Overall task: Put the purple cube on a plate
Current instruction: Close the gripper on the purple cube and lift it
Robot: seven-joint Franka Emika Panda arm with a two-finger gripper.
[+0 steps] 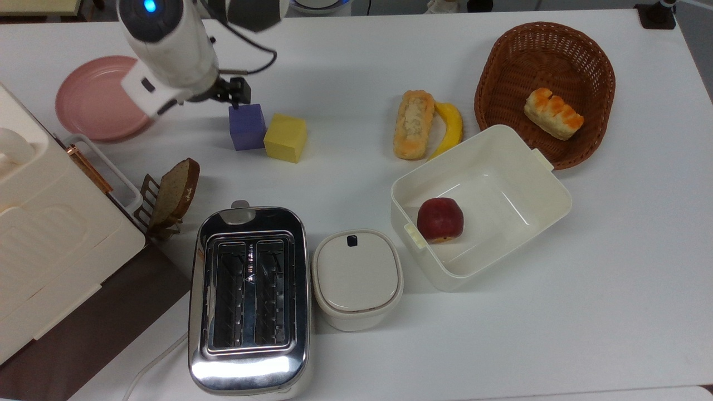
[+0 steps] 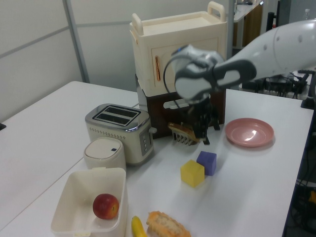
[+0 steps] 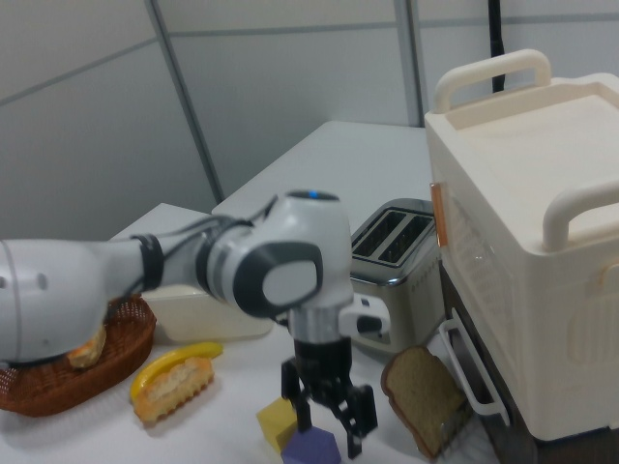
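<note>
1. Your hand [image 3: 328,423] hangs just above the purple cube [image 1: 247,126], fingers [image 3: 360,418] spread apart, nothing btwn them.
2. In the right view the fingers straddle the cube's top from above; contact w/ the cube can't be confirmed.
3. The purple cube sits on the white surface [image 1: 356,72], touching the yellow cube [image 1: 285,137] on the top view's right.
4. The plate [image 1: 94,106] lies on the surface near the cube, toward the top view's left. It carries nothing; the arm overlaps its right edge in the top view.
5. Ref. items in the top view: toaster [image 1: 249,298] below the cubes; slice of bread [image 1: 176,192] in a rack to the lower left; wicker basket [image 1: 579,50] at upper right, well apart.
</note>
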